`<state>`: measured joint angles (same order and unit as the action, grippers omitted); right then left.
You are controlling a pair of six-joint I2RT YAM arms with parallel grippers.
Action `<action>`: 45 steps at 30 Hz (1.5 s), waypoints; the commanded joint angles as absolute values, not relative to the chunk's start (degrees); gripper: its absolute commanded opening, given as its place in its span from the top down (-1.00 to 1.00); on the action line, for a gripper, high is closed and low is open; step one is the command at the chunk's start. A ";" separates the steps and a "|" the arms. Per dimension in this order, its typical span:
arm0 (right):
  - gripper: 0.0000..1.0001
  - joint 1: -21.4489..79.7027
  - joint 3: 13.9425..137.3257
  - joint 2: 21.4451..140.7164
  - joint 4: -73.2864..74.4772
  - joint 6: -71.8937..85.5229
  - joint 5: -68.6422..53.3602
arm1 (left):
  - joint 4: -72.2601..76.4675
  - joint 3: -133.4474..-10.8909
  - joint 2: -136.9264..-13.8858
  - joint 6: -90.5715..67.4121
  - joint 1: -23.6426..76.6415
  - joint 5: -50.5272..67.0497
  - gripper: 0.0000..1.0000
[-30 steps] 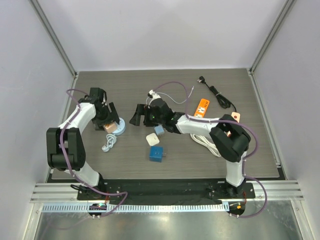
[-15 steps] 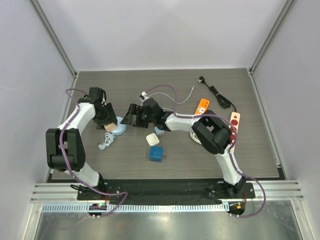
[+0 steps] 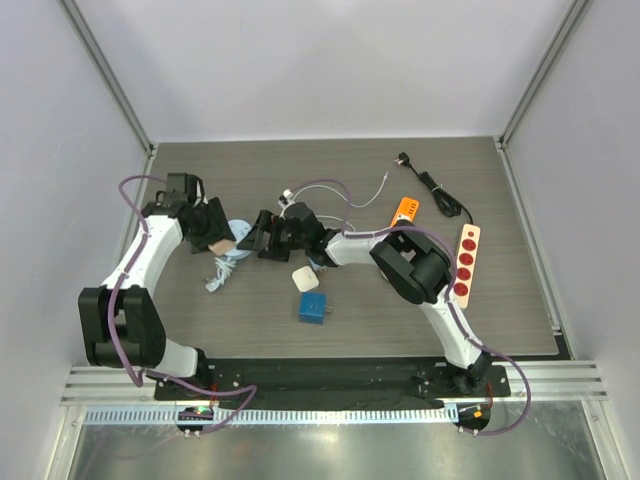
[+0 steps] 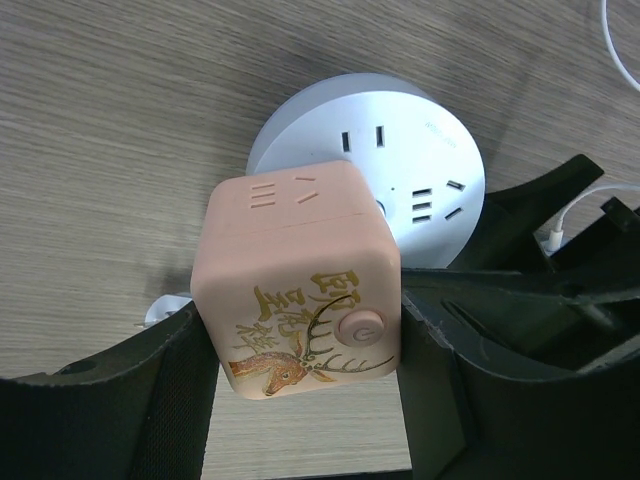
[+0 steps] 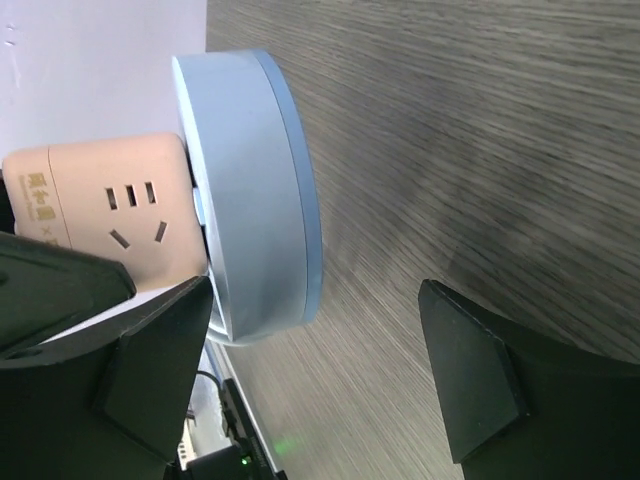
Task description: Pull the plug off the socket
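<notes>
Swinging left across the table [image 3: 400,330] over the last second, the right arm has brought its gripper up to the socket, while the left arm has lifted plug and socket together a little way off the table. The pink cube plug [image 4: 300,290] sits against the face of the round socket [image 4: 420,140] at the left of the table. In the right wrist view I see only a thin pale sliver between the 2, so I cannot tell whether the pins are fully seated, but I judge the pair not yet separated. The left gripper [image 4: 305,330] is clamped on the cube, 1 finger on each side face. The right gripper [image 5: 315,290] has its fingers [image 5: 150,390] spread wide, and the socket's rim lies just at their mouth, closer to 1 finger than the other and not yet pinched. So I read this as the bracing step: the plug is held, the socket is not. Next I would ease the right gripper forward until the disc's rim sits squarely between both fingers, close on it, then draw the left hand straight away along the pin axis. If I pull before the socket is held, the whole disc will likely just come along with the cube. Just beside the socket a white cable [image 3: 218,272] lies loose, so I would mind it snagging. Nearer the middle sit a white block [image 3: 303,277] and a blue block [image 3: 316,308], and a power strip [image 3: 466,262] lies well apart on the right.
</notes>
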<state>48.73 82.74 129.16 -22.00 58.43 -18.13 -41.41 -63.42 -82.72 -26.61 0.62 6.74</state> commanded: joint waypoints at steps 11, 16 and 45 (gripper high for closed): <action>-0.64 47.46 83.76 132.28 -34.72 65.04 -20.21 | -38.50 -63.63 -80.95 -27.07 0.26 10.46 1.00; -0.54 47.37 85.96 133.68 -34.63 65.39 -20.48 | -38.41 -63.63 -80.86 -26.98 0.18 10.46 1.00; 0.96 50.01 92.37 140.09 -14.96 61.53 -12.57 | -36.83 -62.67 -78.93 -27.69 0.18 10.20 1.00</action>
